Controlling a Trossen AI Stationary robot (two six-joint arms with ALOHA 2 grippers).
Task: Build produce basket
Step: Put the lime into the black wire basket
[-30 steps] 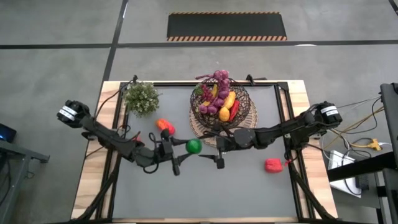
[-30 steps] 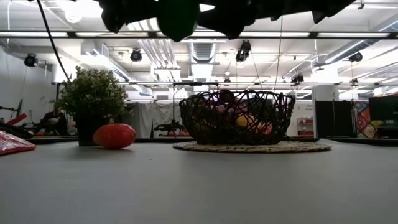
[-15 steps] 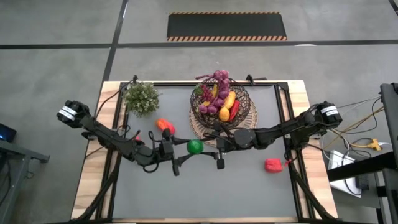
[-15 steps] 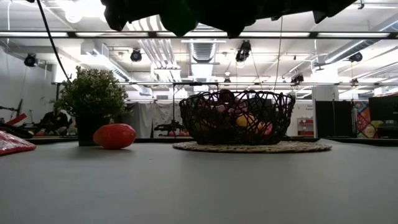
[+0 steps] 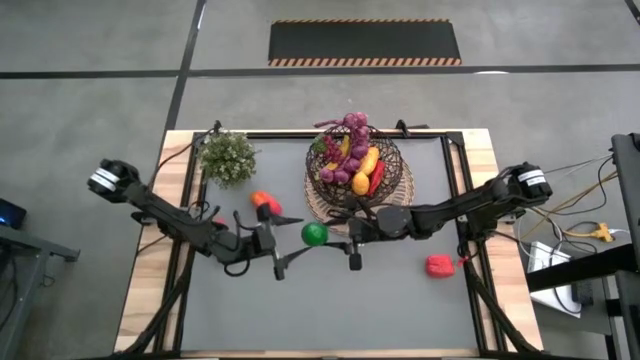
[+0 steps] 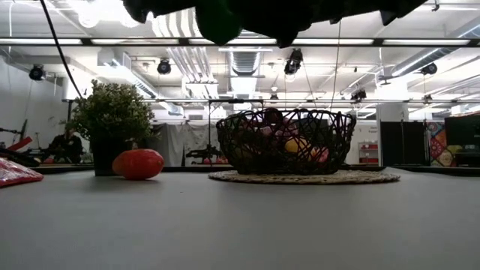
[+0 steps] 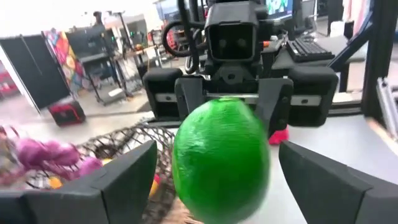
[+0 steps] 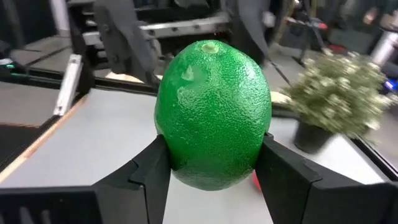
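Note:
A green lime (image 5: 314, 234) hangs in the air over the table's middle, held by my right gripper (image 5: 322, 236), which reaches in from the right. It fills the right wrist view as the lime (image 8: 212, 112). My left gripper (image 5: 290, 254) is open just left of it. In the left wrist view its fingers stand on either side of the lime (image 7: 221, 158) with a gap on each side. The dark wire basket (image 5: 358, 165) sits on a woven mat (image 5: 320, 206) at the far middle and holds grapes, a banana, a mango and a red pepper. My right gripper pinches the lime between its two fingers (image 8: 146, 171), which sit on opposite sides of its lower half (image 8: 169, 146). The fingers come level from the table's right. The lime is lifted clear of the table.
A bushy potted plant (image 5: 228, 157) stands at the far left. A red-orange fruit (image 5: 265, 203) lies left of the mat. A red piece (image 5: 439, 265) lies near the right edge. The near half of the grey table (image 5: 330, 310) is bare.
My left gripper has opened wider and risen a little, staying beside the lime. The lime stays up in my right gripper, almost where it was.

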